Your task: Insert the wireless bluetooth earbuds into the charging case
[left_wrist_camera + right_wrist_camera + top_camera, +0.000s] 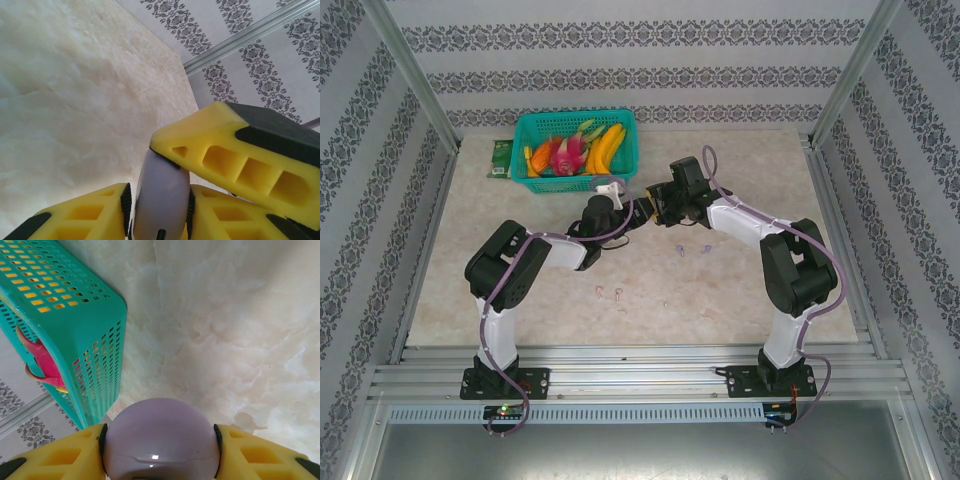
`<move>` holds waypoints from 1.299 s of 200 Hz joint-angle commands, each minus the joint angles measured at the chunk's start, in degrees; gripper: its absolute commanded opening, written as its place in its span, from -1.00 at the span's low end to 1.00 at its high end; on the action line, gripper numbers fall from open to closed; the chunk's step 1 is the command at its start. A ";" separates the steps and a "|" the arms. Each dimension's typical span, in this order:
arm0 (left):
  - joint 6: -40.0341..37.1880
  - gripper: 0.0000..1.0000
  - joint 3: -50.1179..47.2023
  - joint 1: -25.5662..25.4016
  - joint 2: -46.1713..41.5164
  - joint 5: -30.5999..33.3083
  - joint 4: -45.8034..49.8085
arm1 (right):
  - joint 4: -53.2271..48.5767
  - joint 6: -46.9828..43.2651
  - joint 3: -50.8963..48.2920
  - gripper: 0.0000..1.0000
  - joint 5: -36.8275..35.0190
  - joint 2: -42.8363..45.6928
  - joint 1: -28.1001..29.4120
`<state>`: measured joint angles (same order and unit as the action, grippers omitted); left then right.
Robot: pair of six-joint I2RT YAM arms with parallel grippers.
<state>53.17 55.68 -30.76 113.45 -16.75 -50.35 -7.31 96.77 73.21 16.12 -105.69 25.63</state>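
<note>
The charging case (161,432) is a smooth, pale purple round shell. It is clamped between the yellow fingers of my right gripper (161,442). In the left wrist view the charging case (159,195) appears edge-on, and my left gripper (157,202) has its black pads against both of its faces. One yellow finger (240,155) of the right gripper lies across the top of it there. Both grippers meet above the table just in front of the basket, left gripper (618,207) and right gripper (655,205). Two pale purple earbuds (678,250) lie below the right gripper. Two pale pink earbuds (601,292) lie nearer the front.
A teal basket (620,122) of plastic fruit stands at the back of the table, close behind the grippers, and its corner (100,330) looms left of the case. A green packet (500,158) lies left of the basket. Metal frame posts and patterned walls enclose the marble tabletop (740,190).
</note>
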 commanded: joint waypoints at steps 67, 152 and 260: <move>-0.52 -0.60 2.15 -0.53 1.44 -0.69 -0.32 | 1.05 1.05 -0.97 -0.02 0.34 2.17 0.28; 0.14 -0.87 2.15 -0.61 1.56 -1.37 -0.58 | 1.79 1.38 -1.73 0.07 0.15 2.58 0.06; -0.78 -1.00 1.82 3.26 -2.22 -14.33 4.77 | 5.31 -21.02 -13.88 0.56 5.32 16.91 -11.82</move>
<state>52.80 56.29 -30.09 114.04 -22.79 -47.11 -3.57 89.08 63.31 17.93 -92.62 16.47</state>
